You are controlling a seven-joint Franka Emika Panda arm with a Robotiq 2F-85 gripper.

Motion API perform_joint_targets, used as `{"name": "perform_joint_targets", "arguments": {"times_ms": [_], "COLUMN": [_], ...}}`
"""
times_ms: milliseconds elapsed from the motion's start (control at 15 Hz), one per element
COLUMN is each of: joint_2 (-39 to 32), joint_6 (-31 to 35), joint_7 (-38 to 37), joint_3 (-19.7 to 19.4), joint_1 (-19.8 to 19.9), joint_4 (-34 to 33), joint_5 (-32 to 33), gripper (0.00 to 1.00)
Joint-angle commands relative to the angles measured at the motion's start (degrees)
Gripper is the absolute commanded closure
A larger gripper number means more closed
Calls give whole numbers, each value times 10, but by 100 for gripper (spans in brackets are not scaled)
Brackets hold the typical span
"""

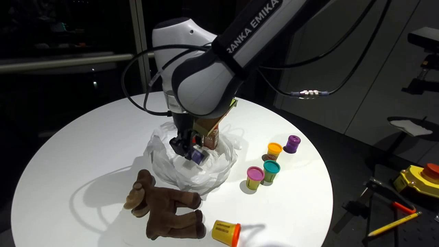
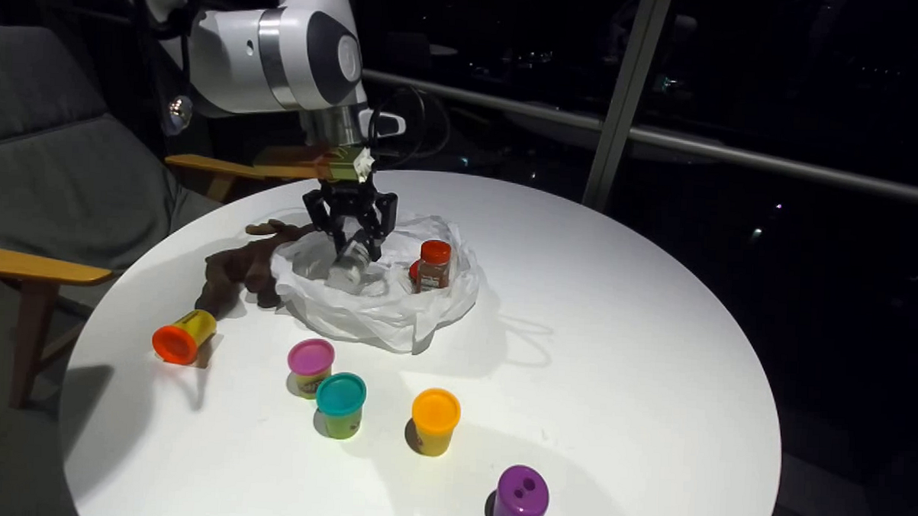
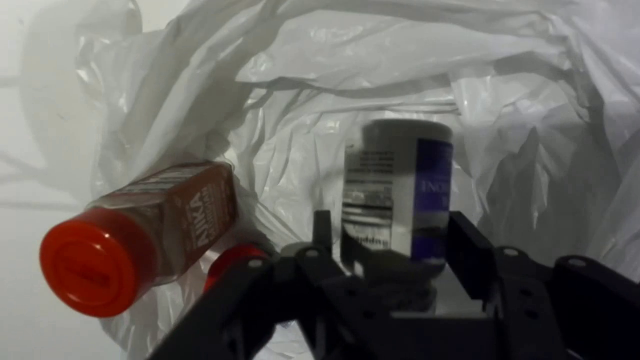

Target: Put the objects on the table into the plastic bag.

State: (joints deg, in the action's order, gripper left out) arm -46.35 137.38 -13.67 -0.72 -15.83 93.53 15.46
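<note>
In both exterior views I look down from different sides on the same worktop point(image 2: 617, 332); my wrist view looks closely into the bag point(image 3: 380, 55).

Your glossy, rounded white arm point(image 1: 202, 87) carries smooth dark grey joint covers point(image 2: 325, 60), one with a pale round cap point(image 2: 349, 58). On its black strip point(image 1: 253, 26) you can read white capitals point(image 1: 264, 14), "RANKA EMIKA". A silver metal band point(image 2: 278, 59) rings one white casing point(image 2: 227, 70). Black cables point(image 1: 123, 75) loop outside, one bearing a ridged silver connector point(image 1: 309, 94) tipped in dull blue. Above your black, angular, linked jaws sits a flat tan and yellow-green block point(image 2: 306, 162); round grey screw heads point(image 3: 510, 252) dot the jaws themselves.
</note>
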Motion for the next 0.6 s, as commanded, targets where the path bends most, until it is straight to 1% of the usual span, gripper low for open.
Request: {"name": "perform_joint_targets", "arguments": {"times_ms": [0,67,133,267,333,467,533], "joint_2": [3,21,43,97,133,177,203], "joint_6": [-16,-17,-8,-8,-5,-9,-5], "joint_7": [11,8,4,0,1,-5,0], "joint_3": [-9,-9,-13,-15,-18,-33,-37], "joint_1": [1,4,6,13,17,21,30], "joint_4": [-15,5,31,90,132,184,216], "joint_5": [-4,-8,-6,-10,-7,8,12], "gripper": [7,1,0,0,0,0,0]}}
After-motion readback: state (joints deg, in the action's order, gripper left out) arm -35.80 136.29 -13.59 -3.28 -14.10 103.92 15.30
